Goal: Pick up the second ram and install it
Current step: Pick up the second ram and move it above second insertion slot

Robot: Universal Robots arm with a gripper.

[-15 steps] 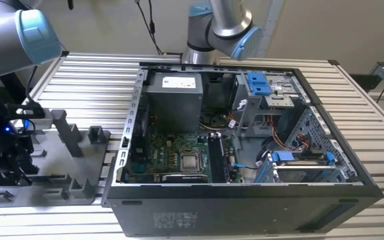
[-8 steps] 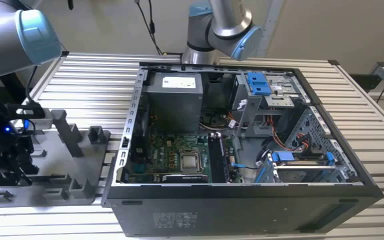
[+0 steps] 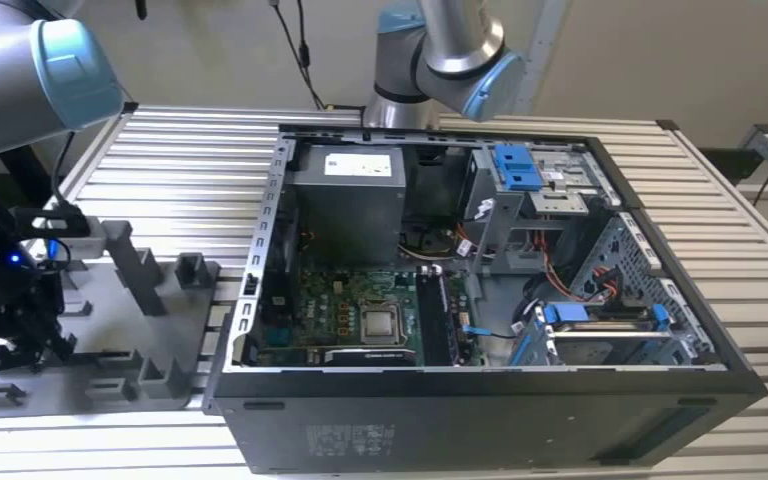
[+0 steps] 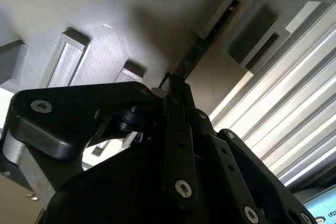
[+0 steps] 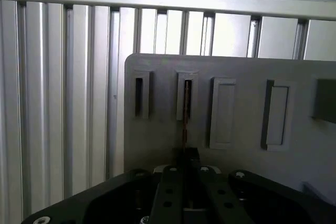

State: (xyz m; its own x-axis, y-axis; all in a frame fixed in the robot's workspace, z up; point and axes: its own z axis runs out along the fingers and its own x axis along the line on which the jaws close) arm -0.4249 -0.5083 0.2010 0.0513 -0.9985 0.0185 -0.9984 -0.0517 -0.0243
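At the exterior view's left, the arm (image 3: 17,65) reaches down over a grey slotted holder (image 3: 117,335) that lies on the ribbed metal tabletop (image 3: 171,150). In the first wrist view its tool (image 5: 185,153) is pressed together on the thin edge of the second ram (image 5: 185,106). The stick stands edge-on, with its far part inside one of the holder's narrow slots. The second wrist view shows the same grip from the side: the tool (image 4: 170,87) is clamped on the near end of the second ram (image 4: 191,53), which runs from the fingertips into the slot. So the stick is at the holder, well apart from the open computer case (image 3: 491,420) to the right. Inside the case the green motherboard (image 3: 337,300) lies flat on the near left, with blue drive brackets (image 3: 518,165) further right. Another arm (image 3: 438,50) stands at the far side of the tabletop, behind the case.
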